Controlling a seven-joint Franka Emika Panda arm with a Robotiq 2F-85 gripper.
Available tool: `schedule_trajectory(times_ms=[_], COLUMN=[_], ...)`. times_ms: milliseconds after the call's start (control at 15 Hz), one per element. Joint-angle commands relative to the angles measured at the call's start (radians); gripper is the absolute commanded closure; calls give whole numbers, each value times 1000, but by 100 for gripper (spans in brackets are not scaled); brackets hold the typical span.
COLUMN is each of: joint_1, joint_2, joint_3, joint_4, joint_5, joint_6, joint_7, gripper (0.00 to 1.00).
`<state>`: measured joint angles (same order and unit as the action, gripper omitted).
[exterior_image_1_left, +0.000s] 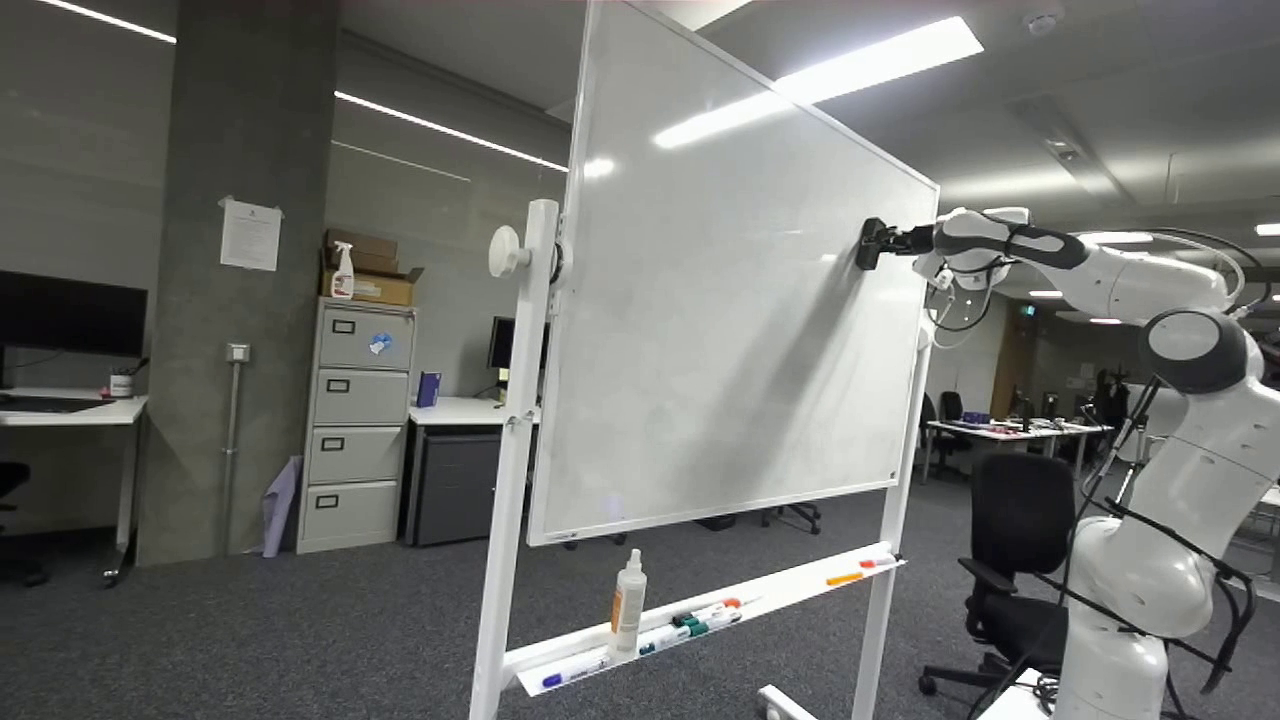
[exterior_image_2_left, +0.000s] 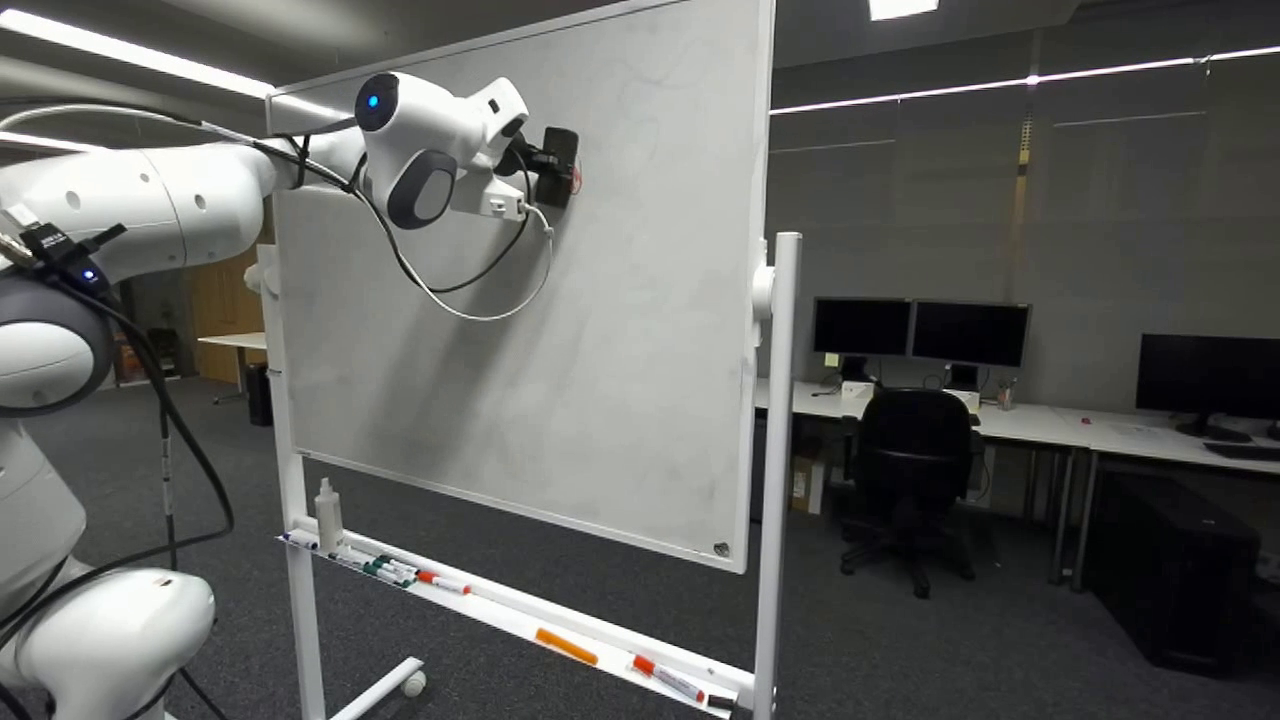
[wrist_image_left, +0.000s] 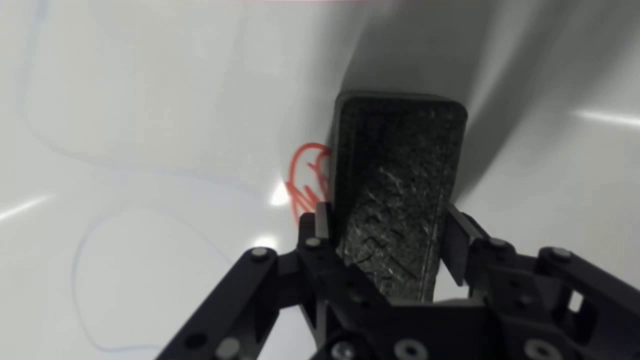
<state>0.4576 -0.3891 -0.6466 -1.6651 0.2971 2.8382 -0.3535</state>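
Observation:
My gripper (wrist_image_left: 387, 220) is shut on the two long sides of a black rectangular eraser (wrist_image_left: 400, 165), scratched on its back. In both exterior views the eraser (exterior_image_1_left: 869, 244) (exterior_image_2_left: 557, 165) is upright at the upper part of the whiteboard (exterior_image_1_left: 700, 330) (exterior_image_2_left: 620, 350), with the gripper (exterior_image_1_left: 900, 240) (exterior_image_2_left: 532, 158) behind it. It is against or very near the board; I cannot tell which. A red scribble (wrist_image_left: 301, 192) shows just left of the eraser in the wrist view, partly hidden by it. Faint blue lines (wrist_image_left: 77, 260) mark the board farther left.
Below the board, a ledge (exterior_image_1_left: 790, 590) holds a spray bottle (exterior_image_1_left: 628, 605), several markers and an orange stick-like item (exterior_image_2_left: 566, 645). White posts (exterior_image_1_left: 515, 450) (exterior_image_2_left: 778, 450) flank the board. A black office chair (exterior_image_1_left: 1020, 560) stands near the arm's base. Cables hang from the arm.

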Motion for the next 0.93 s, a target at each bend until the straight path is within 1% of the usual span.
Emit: schedule_trajectory(times_ms=[0,200,267,333,400,733,800,867], joint_1=[13,29,26,2,2,2,1,4], joint_2=[-9,-1,5,4,5,7,7,8], joint_3=[-74,-118,-118,-108,-111,-111,-111,-109], joint_4=[-28,-33,-31,-30,-32,-34,-34,-32], joint_5=[27,24,19,0,-1,-1,-1,-1], joint_6=[38,41,42,0,-1,-1,-1,4], joint_7=[-31,-29,-20,0,1,1,1,0], gripper=[69,69,69,69,44,44,69,69])
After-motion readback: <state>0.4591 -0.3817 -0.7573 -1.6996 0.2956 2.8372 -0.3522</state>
